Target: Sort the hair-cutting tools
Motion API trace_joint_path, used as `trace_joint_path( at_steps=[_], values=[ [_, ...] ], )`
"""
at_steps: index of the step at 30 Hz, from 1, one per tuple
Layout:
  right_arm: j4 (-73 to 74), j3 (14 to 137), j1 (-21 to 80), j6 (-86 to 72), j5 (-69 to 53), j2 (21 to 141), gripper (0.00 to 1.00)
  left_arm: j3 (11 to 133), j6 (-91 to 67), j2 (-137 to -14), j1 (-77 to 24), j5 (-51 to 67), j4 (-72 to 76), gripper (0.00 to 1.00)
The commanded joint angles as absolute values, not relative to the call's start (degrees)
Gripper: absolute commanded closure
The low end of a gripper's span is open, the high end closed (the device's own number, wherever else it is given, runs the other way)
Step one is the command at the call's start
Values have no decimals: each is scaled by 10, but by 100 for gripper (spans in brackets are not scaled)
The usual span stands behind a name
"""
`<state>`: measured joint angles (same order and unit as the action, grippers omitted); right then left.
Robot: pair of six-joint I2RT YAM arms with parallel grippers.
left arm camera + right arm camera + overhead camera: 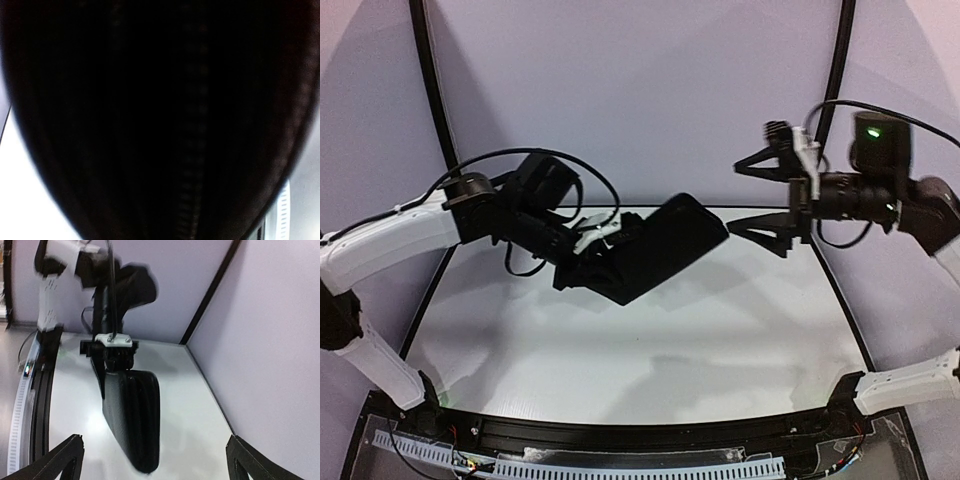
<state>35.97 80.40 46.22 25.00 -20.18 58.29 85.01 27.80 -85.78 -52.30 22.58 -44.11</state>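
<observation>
Mid-frame, the left gripper (592, 252) clamps one end of a black zip case (665, 245), which is held tilted above the white table (650, 350). At upper right, the right gripper (760, 197) hangs in the air — jaws spread wide, holding nothing.

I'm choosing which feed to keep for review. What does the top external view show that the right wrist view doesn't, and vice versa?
Only top external: both arms together, and the right gripper high, open, apart from the black case. Only right wrist: the case nearly edge-on, with the right gripper's fingertips spread at the bottom corners. Both: the left gripper clamping the case over the white table.
</observation>
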Motion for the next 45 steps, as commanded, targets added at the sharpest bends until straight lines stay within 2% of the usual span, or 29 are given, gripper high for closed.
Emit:
trace_joint_path(
  at_steps=[1, 4, 9, 14, 15, 16, 18, 21, 22, 23, 24, 25, 26, 30, 34, 38, 45],
  values=[
    [564, 886, 465, 335, -206, 699, 1, 910, 359, -890, -538, 224, -511, 99],
    [619, 913, 465, 353, -200, 751, 1, 909, 356, -898, -539, 226, -505, 99],
    [617, 918, 465, 371, -244, 791, 2, 929, 347, -917, -539, 213, -528, 99],
    [590, 914, 466, 372, -315, 820, 10, 969, 345, -948, -545, 187, -559, 99],
    [582, 914, 467, 366, -322, 826, 15, 976, 343, -956, -547, 181, -565, 99],
    [576, 915, 467, 355, -327, 831, 26, 983, 339, -963, -550, 176, -569, 99],
    [575, 924, 468, 338, -349, 842, 58, 1000, 326, -972, -553, 167, -569, 99],
    [563, 921, 469, 321, -359, 841, 97, 1011, 306, -971, -553, 141, -550, 98],
    [550, 917, 469, 301, -345, 835, 100, 1011, 297, -966, -553, 111, -529, 93],
    [529, 910, 468, 276, -326, 827, 100, 1009, 276, -956, -553, 60, -496, 72],
    [503, 900, 468, 249, -307, 814, 100, 1005, 241, -941, -553, 7, -450, 38],
    [472, 890, 467, 222, -285, 797, 100, 995, 203, -927, -553, -44, -406, 11],
    [436, 878, 465, 188, -257, 781, 100, 985, 175, -916, -553, -116, -380, 5],
    [309, 809, 422, 26, -184, 702, 100, 930, 77, -819, -546, -273, -251, 1],
    [119, 702, 383, -152, -179, 618, 100, 841, -103, -728, -512, -308, -195, 1],
    [-62, 611, 362, -308, -195, 573, 100, 718, -252, -648, -458, -197, -83, 1],
    [-349, 565, 362, -473, -319, 607, 100, 630, -424, -699, -451, 101, 187, 1]
  ],
)
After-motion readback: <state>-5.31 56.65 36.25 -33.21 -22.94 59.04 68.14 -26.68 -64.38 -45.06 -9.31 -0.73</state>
